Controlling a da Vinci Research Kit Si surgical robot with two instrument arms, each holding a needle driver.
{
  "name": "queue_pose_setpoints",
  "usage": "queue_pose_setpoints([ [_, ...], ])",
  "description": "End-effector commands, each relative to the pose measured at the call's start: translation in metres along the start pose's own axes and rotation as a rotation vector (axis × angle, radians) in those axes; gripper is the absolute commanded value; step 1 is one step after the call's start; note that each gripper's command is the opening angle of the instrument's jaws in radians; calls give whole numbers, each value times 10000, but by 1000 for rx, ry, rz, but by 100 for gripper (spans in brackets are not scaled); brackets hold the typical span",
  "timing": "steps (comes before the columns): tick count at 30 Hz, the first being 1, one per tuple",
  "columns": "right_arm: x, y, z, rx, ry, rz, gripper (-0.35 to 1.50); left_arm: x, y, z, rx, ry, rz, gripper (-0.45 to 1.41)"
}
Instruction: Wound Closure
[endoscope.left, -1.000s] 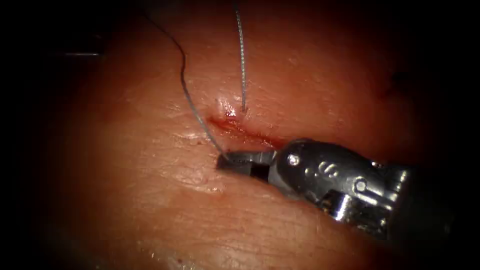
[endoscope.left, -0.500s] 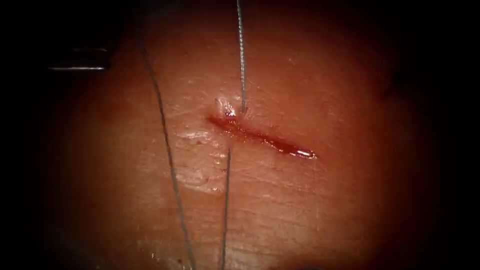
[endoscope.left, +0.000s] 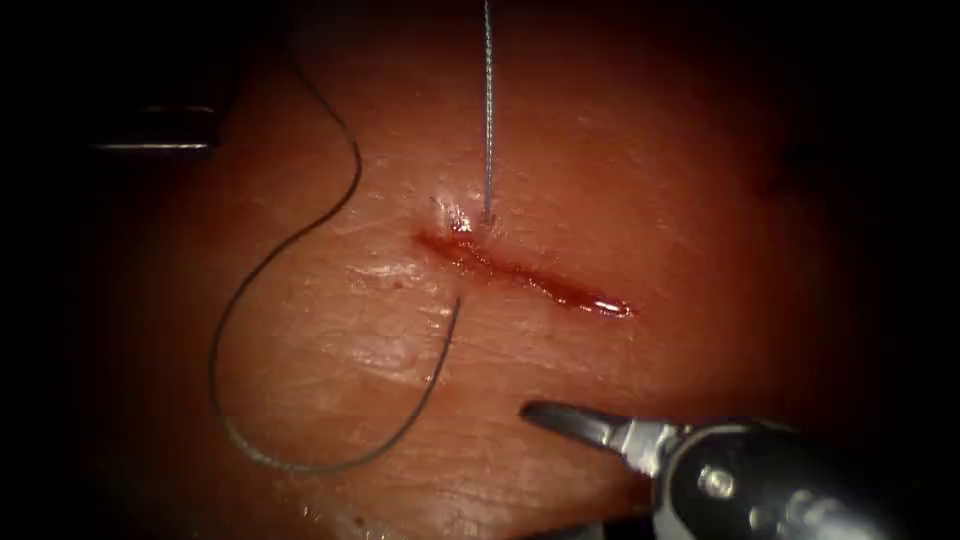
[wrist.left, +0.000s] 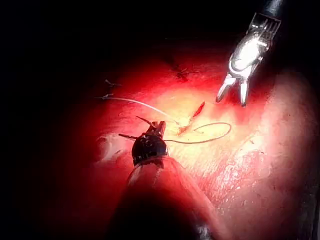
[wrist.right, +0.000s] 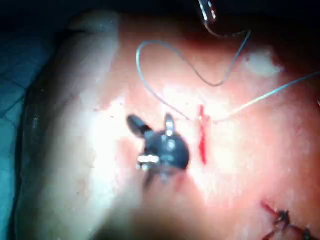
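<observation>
Right arm's silver needle driver, claw (endoscope.left: 548, 413): nearest the endoscope, coming in low from the right, tip pointing left. It sits on the near side of the cut and clear of it. Both wrist views show the two jaws spread apart with nothing between them. It touches neither thread nor tissue as far as I can see.

Thin grey suture thread (endoscope.left: 212, 365): lies slack on the pink pork-belly tissue (endoscope.left: 700, 200) in one wide loop, left of the cut. One end of the loop goes into the tissue on the near side of the cut, just beside its left end. The other end runs off to the far left, into the dark.

Short slanted cut (endoscope.left: 520, 272): mid-field, unclosed. The left end is higher and the right end lower. Glossy red fluid (endoscope.left: 590, 300) sits along it, thickest at the right end.

Second thread strand (endoscope.left: 488, 120): comes out of the tissue on the far side of the cut's left end and runs straight up out of frame, taut-looking.

Left arm's dark needle driver, claw (wrist.left: 157, 127): farthest, at the far left of the tissue, well apart from the right tool. The thread leads toward it. Cannot tell whether this claw is apart or together, or what it grips.

Curved needle: cannot tell where it is, or whether it is in the tissue.

Dark older stitches (wrist.right: 282, 218): seen in the right wrist view, well away from the open cut.
</observation>
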Motion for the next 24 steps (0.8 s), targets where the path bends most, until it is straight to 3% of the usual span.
queue_pose_setpoints([
  [1,-11,17,16,-28,-4,-6,110,-1,-4,7,0,2,2,-45],
  [8,-27,43,49,-106,-9,-58,111,-3,-4,8,1,2,4,-45],
  [16,-34,41,83,-117,-12,-105,115,-3,-3,8,2,2,5,-45],
  [19,-31,41,93,-109,-12,-115,108,-3,-3,8,2,2,5,-45],
  [21,-30,39,101,-76,-6,-121,81,-3,-3,8,2,2,5,-45],
  [22,-30,39,101,-76,-6,-121,81,-3,-3,8,2,2,5,-45],
  [24,-32,37,108,-36,2,-124,-20,-4,-3,8,2,2,5,-45],
])
